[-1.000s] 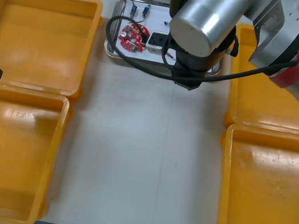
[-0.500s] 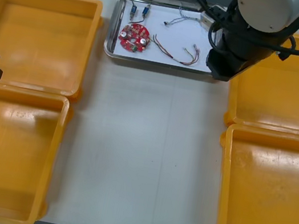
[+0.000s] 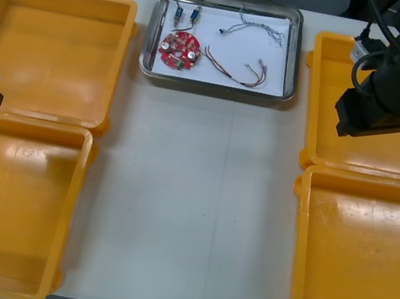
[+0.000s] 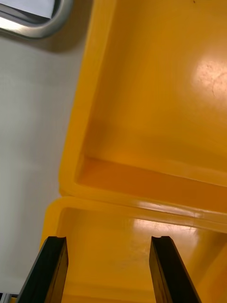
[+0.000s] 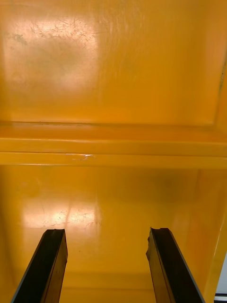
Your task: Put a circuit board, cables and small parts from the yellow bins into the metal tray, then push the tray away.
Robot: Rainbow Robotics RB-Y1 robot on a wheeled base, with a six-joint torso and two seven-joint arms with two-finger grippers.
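Though partly cut off, right fingers (image 4: 52, 265) stand apart over yellow bins (image 4: 142, 184).

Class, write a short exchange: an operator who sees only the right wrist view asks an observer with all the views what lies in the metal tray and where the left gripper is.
Operator: My right gripper is open over the right yellow bins, and I catch a corner of the metal tray. What is in it?
Observer: A round red circuit board, a red and yellow cable beside it, and a twisted blue and white cable toward the far right corner.
Operator: Where is the left gripper?
Observer: Open and empty, over the left yellow bins.
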